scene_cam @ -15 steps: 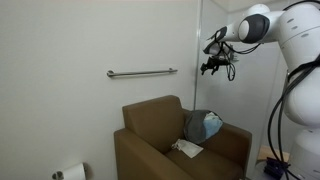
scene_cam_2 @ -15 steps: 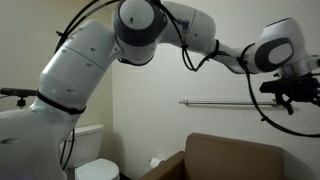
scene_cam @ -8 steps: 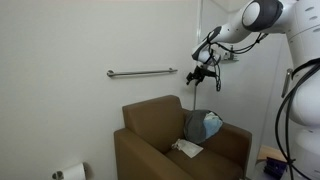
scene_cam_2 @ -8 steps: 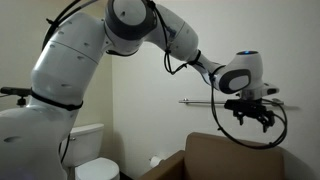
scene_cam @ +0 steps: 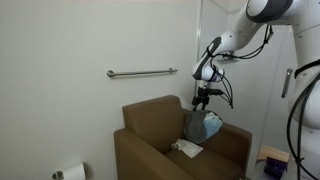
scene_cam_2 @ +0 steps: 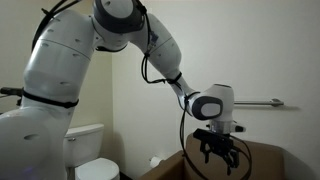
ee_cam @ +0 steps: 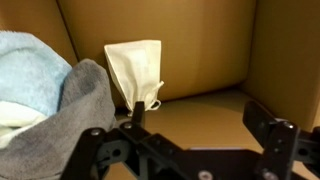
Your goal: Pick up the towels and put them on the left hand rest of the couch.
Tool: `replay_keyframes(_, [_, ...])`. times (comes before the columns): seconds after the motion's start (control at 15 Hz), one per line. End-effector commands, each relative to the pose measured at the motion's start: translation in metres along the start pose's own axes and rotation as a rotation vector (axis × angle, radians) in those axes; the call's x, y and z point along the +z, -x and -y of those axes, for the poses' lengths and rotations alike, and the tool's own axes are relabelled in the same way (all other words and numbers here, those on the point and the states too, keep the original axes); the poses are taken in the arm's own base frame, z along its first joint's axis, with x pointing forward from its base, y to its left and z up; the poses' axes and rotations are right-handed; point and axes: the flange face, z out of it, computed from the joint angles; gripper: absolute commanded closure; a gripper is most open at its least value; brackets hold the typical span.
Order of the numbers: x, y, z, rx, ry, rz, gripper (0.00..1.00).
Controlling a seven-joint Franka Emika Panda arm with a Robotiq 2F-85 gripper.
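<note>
Matt brown woven upholstery on the couch (scene_cam: 150, 125). On its seat, fluffy terry cloth: light blue towel (ee_cam: 30, 70), dark grey towel (ee_cam: 88, 100); smoother, thinner pale towel (ee_cam: 135, 65). Above its back, shiny metal bar (scene_cam: 140, 72).

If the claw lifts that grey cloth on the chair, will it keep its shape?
Probably not: the grey cloth lies in soft rumpled folds, so it should droop limply. A small cloth, it is likely light. It is heaped against the blue towel, so a grab might drag that along.
</note>
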Motion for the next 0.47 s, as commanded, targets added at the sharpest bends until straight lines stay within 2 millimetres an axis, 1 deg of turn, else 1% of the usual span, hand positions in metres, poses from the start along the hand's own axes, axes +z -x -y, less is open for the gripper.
replay_keyframes(0.0, [0.012,0.041,0.01,-0.007,0.148,0.008,0.0])
replay_keyframes(0.13, [0.019,0.047,0.013,0.019,0.223,-0.018,0.0])
replay_keyframes(0.2, [0.023,0.034,0.007,-0.001,0.175,0.013,0.0])
replay_keyframes(0.4, [0.028,0.04,0.011,0.01,0.209,0.005,0.0])
